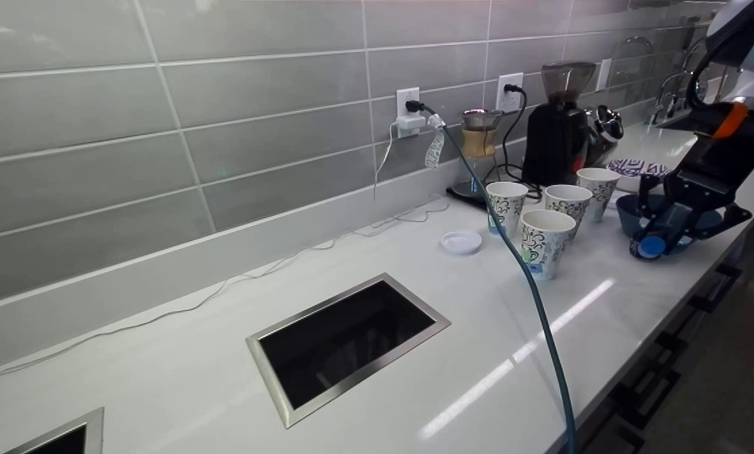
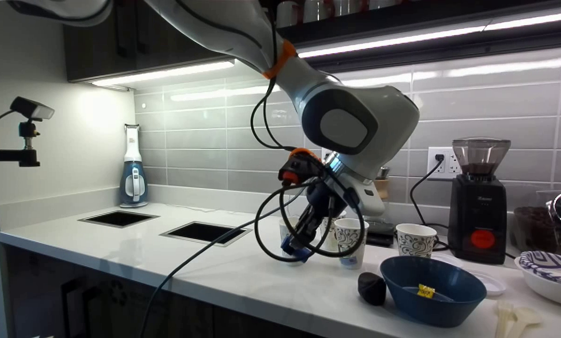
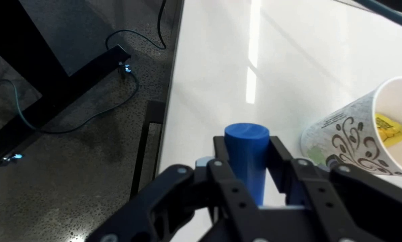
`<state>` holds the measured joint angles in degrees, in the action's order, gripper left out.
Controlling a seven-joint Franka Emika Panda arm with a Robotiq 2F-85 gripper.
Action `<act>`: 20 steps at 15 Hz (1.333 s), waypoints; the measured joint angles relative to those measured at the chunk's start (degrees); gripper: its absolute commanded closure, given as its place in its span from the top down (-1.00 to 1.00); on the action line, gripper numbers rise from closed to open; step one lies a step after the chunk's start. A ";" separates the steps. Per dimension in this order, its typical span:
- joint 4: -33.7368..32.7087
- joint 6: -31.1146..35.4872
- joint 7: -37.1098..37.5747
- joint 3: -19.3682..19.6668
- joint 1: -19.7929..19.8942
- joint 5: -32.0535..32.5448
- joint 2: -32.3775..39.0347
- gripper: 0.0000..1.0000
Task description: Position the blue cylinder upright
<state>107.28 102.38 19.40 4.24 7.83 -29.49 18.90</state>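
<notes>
Blue cylinder (image 3: pixel 247 164) is in the gripper (image 3: pixel 248 144), jaws closed onto its sides and parted only by its width. It's tilted, flat end poking just past the fingertips (image 3: pixel 277 151), low over the bench (image 1: pixel 181 391); can't tell if it touches. Patterned paper cup (image 3: pixel 352 137) stands near it, yellow packet (image 3: pixel 392 129) inside. Three more cups (image 1: pixel 596 189) near that one, all upright. Dark-blue bowl (image 2: pixel 421 310) also on the bench, second packet (image 2: pixel 426 291) in it, black lump (image 2: pixel 372 288) just beside. Coffee grinder (image 2: pixel 477 216) by the tiled wall (image 1: pixel 270 113).
</notes>
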 measured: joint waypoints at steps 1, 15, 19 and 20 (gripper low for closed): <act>-0.14 -1.14 -0.15 0.00 0.08 -0.80 0.29 -0.83; -8.89 -19.94 -5.35 -0.57 0.99 -15.78 16.40 -0.83; -11.42 -24.32 -5.12 -0.33 2.08 -17.91 19.87 -0.83; -12.00 -25.08 -5.10 -0.25 2.29 -18.21 20.63 -0.83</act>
<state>95.28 77.30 14.31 4.00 10.12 -47.70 39.52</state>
